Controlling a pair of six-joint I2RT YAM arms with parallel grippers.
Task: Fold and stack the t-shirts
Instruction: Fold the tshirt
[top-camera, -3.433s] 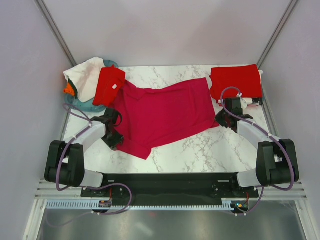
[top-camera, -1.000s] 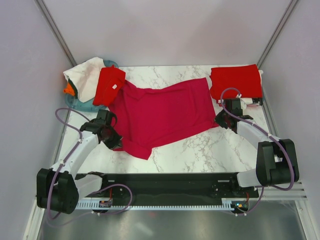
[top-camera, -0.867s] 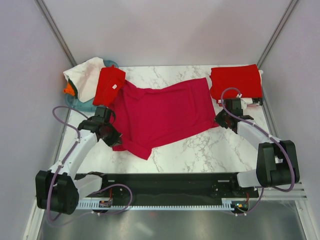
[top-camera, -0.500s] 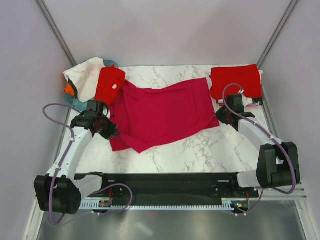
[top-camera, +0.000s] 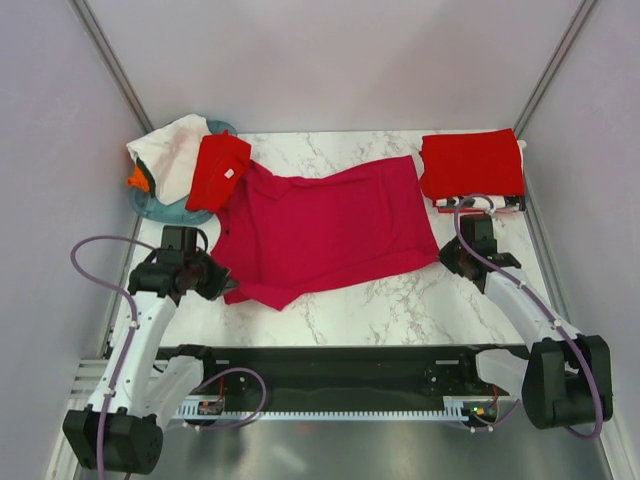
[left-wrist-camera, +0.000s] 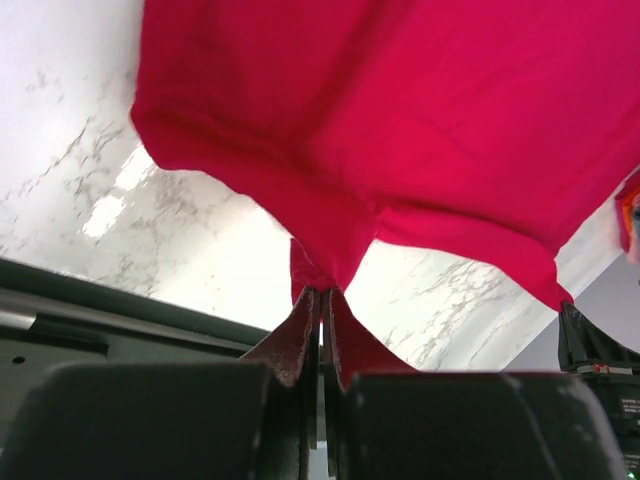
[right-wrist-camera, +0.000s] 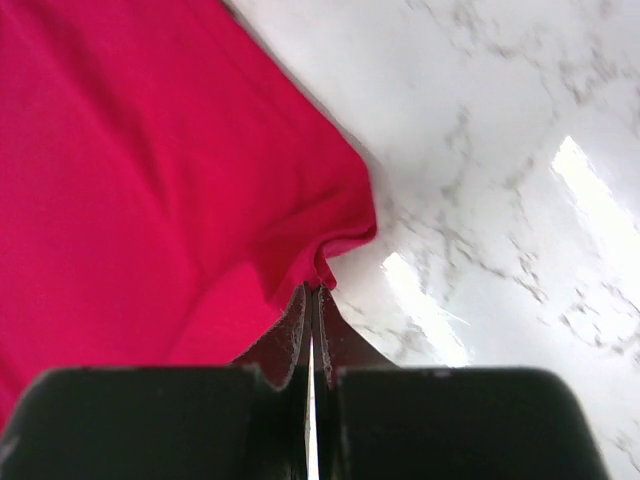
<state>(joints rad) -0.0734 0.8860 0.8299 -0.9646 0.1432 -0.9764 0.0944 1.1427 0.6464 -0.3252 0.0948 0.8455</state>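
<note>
Pinching crimson t-shirt (top-camera: 320, 225) at two near corners
Clamped shut on cloth edge w/ L hand (left-wrist-camera: 321, 292) & R hand (right-wrist-camera: 310, 290); spread across marble table (top-camera: 400, 300).

A white marble table (top-camera: 400, 296) stood between pale lilac walls. A round teal basket (top-camera: 163, 209) sat at the table's far left corner. A black rail (top-camera: 340, 362) ran along the table's near edge, and a white slotted cable duct (top-camera: 330, 408) lay just outside that.
</note>
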